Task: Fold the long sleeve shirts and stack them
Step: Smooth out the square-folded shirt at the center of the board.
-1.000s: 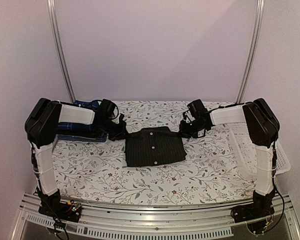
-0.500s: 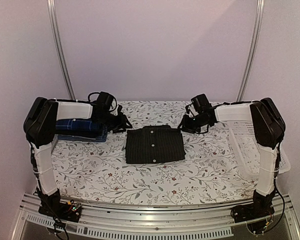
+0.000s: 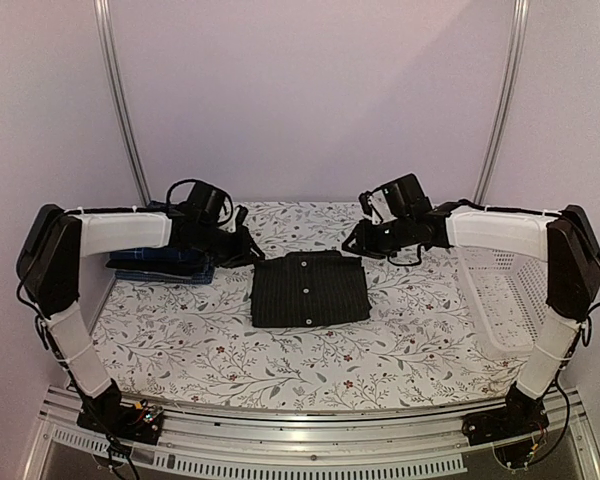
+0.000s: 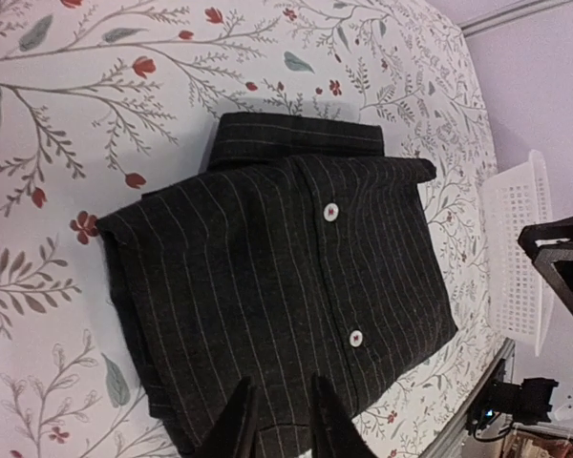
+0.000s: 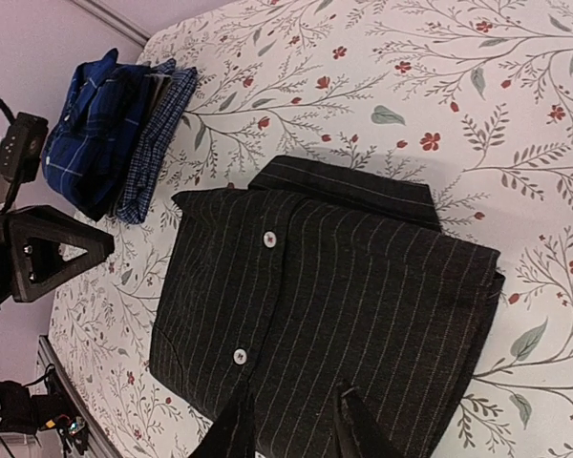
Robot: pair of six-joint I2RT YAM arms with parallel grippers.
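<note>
Fingers of the left gripper are a narrow gap apart with nothing between them, just pinstriped cloth visible below. Right gripper is the same but spread a bit wider, also holding nothing. Both hover over the black pinstriped shirt; the tips are well clear of it. Left arm goes up from its near-left base to a high elbow at the left edge, and the forearm runs level to the right, wrist tipped down at the shirt's far-left corner. Right arm mirrors it: elbow high at the right edge, forearm level to the left, wrist tipped down at the far-right corner. The shirt is folded into a neat rectangle, lying flat mid-table on the floral table cover, collar on the far side, placket up with white buttons showing. The folded plaid shirts, blue and navy, are stacked at the far left of the table, well apart from the black one; from the top camera the left forearm covers most of the stack. A white mesh basket sits at the right edge under the right forearm, clear of the shirt. Nothing lies between either gripper and the shirt.
</note>
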